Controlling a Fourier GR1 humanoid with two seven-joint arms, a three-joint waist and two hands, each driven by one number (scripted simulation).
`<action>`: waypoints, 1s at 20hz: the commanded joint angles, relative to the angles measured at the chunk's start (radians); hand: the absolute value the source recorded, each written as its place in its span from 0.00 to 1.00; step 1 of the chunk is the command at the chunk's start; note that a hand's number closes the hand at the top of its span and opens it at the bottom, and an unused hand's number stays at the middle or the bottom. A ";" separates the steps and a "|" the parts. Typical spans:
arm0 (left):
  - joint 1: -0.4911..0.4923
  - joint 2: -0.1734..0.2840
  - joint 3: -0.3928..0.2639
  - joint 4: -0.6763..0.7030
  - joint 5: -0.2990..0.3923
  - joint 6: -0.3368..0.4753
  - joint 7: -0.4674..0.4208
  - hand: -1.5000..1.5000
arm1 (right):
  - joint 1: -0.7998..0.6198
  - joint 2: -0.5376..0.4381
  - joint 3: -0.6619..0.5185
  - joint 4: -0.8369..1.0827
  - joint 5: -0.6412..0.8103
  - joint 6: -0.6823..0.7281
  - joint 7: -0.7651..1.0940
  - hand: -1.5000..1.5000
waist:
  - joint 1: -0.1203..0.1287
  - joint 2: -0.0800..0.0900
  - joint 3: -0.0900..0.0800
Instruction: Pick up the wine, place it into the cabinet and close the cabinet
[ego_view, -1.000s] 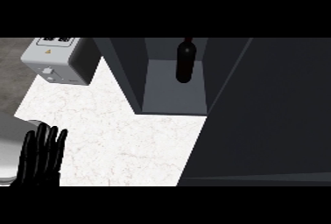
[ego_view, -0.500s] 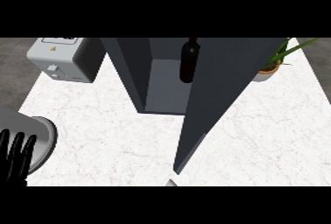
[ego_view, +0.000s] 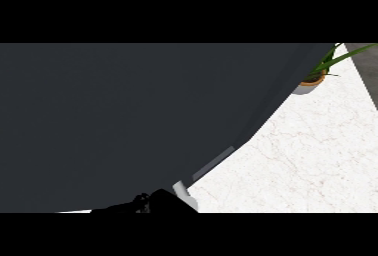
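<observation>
A dark grey cabinet door (ego_view: 125, 125) is filling most of the frame, spreading from the upper left across to the upper right and down to the lower edge, its slanted edge running from the upper right toward the lower middle. Along that edge, a pale grey handle (ego_view: 210, 167) is showing in the lower middle of the frame. The white marbled worktop (ego_view: 303, 160) is taking up the right and lower right. In the upper right, a small potted plant (ego_view: 316, 75) is standing on the worktop, its green leaves reaching toward the top corner, partly cut off by the door. At the lower edge, left of centre, a black robot hand (ego_view: 151, 204) is showing just below the door and beside the handle; which side it belongs to and whether its fingers are curled or straight cannot be told. The wine is standing out of sight, hidden behind the door.
</observation>
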 joint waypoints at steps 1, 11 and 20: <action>-0.003 0.024 0.046 0.000 0.035 -0.048 0.010 0.00 | -0.224 0.022 -0.053 0.237 -0.107 -0.069 -0.050 1.00 | 0.016 0.007 0.001; -0.030 0.062 0.182 0.033 0.143 -0.104 0.068 0.00 | -0.617 0.023 -0.218 0.705 -0.393 0.014 -0.221 1.00 | 0.004 0.013 0.003; -0.026 0.076 0.228 0.034 0.154 -0.138 0.085 0.00 | -0.651 0.023 -0.259 0.957 -0.776 0.377 -0.170 1.00 | 0.003 0.015 0.003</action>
